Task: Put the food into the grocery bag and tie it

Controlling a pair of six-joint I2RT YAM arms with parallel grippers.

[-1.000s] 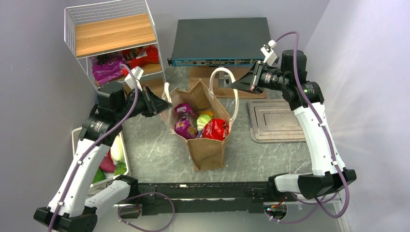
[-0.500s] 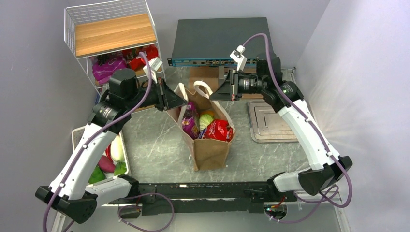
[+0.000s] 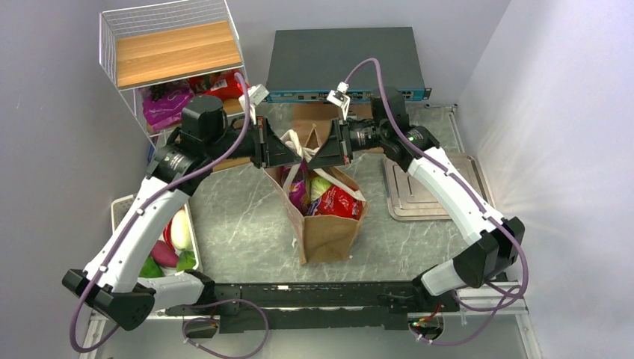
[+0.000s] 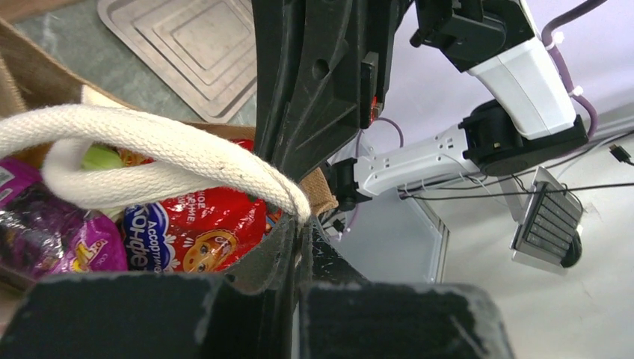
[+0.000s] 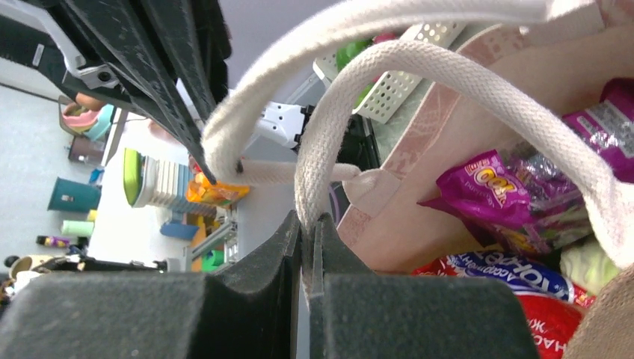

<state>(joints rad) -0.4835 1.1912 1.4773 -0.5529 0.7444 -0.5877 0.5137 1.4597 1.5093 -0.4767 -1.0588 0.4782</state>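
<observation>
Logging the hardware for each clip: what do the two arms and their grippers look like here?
The left arm and right arm have smooth white shells with black cylindrical joints and black bases. A purple cable runs along each. The left gripper and right gripper are matte black wedges with scuffed edges. A small green light glows on the right arm.

Cyrillic "Ассорти…" on red snack packet (image 4: 217, 217)
</observation>
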